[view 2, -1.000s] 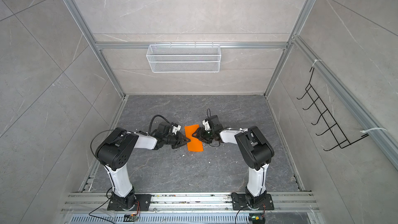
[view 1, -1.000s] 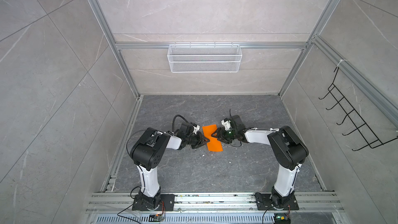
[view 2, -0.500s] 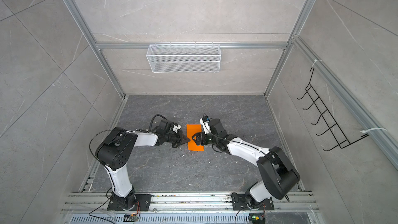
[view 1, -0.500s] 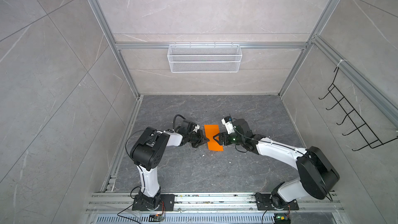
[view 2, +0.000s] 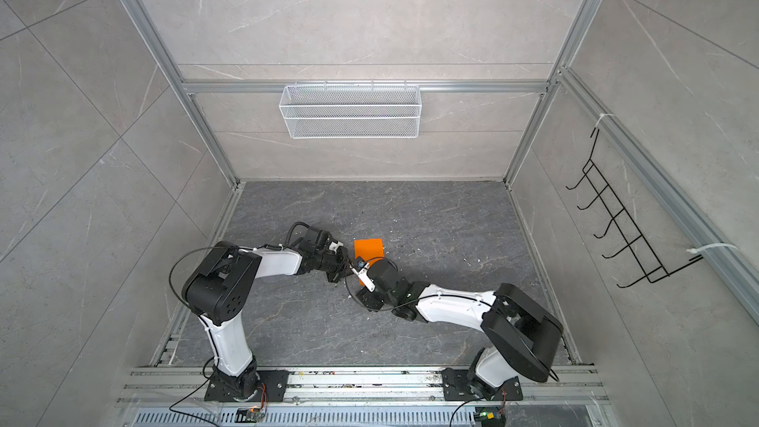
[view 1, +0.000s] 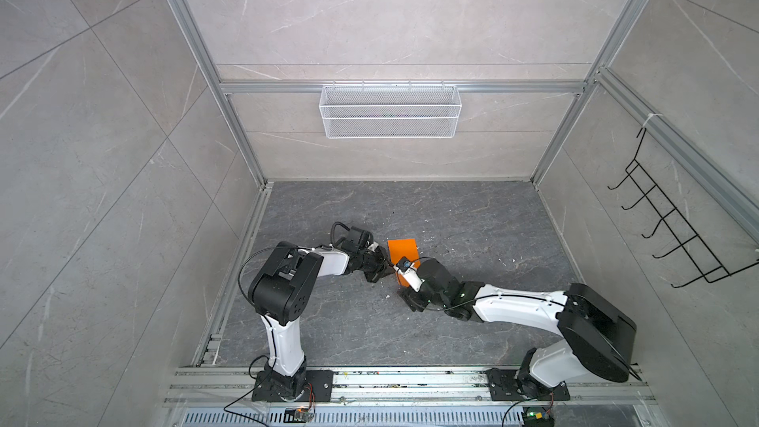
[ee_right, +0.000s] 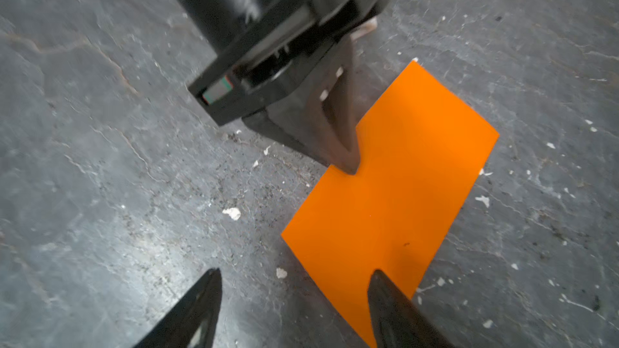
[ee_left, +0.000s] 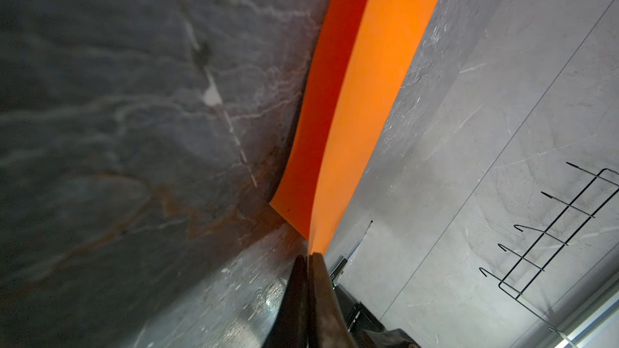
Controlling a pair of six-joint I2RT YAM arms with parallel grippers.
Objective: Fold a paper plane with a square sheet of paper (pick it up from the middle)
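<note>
**Q:** What has changed in the last second?

**A:** The left gripper (ee_right: 350, 166) has closed. Its tips now pinch the middle of one long edge of the square sheet of paper (view 1: 402, 249), which lies folded into a rectangle on the dark floor (view 1: 493, 219) between the arms. The right arm (view 1: 513, 308) has stretched out low. The right gripper (ee_right: 294, 272) now sits at the sheet's near short end, fingers spread, holding nothing.

**Q:** What does that mean for the task?

**A:** Probably one fold is done. The left pinch steadies the sheet while the right sets up the next crease. No plane shape exists yet.

**Q:** How do the views differ?

**A:** The left wrist view shows two layers parted near the pinch. Both top views show only a flat orange patch, partly hidden by the right arm. The right wrist view shows one right finger over paper and one over bare floor.
</note>
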